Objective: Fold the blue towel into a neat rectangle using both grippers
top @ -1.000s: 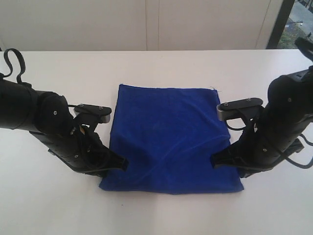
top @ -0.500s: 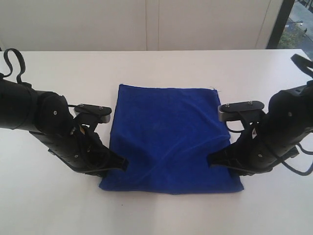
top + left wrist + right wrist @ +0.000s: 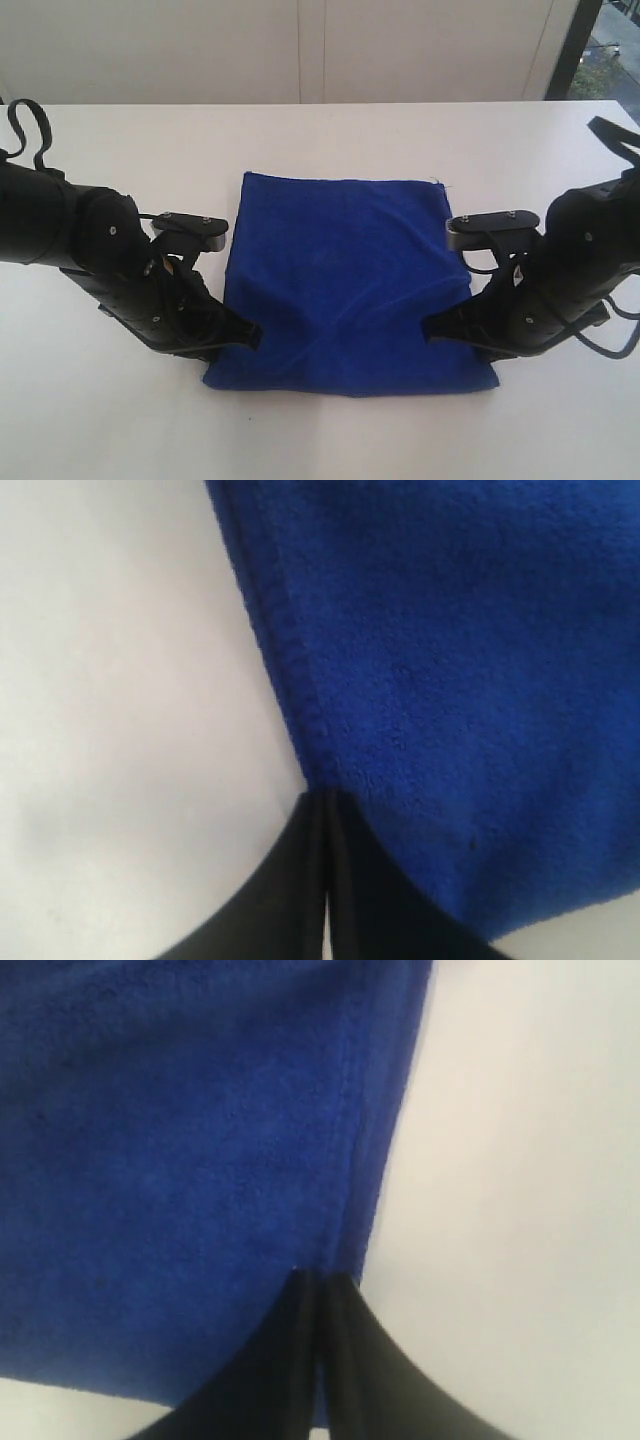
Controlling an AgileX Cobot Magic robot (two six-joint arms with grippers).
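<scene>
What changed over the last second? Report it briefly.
The right gripper edged slightly inward along the right edge of the towel, and its arm settled a little lower; its jaws now stand shut on the hem. The left gripper, shut on the opposite hem, and the towel stayed put.

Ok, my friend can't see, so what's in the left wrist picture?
The left gripper, black jaws closed together, pinches the stitched edge of the blue towel. The fuzzy towel lies on a white table.
</scene>
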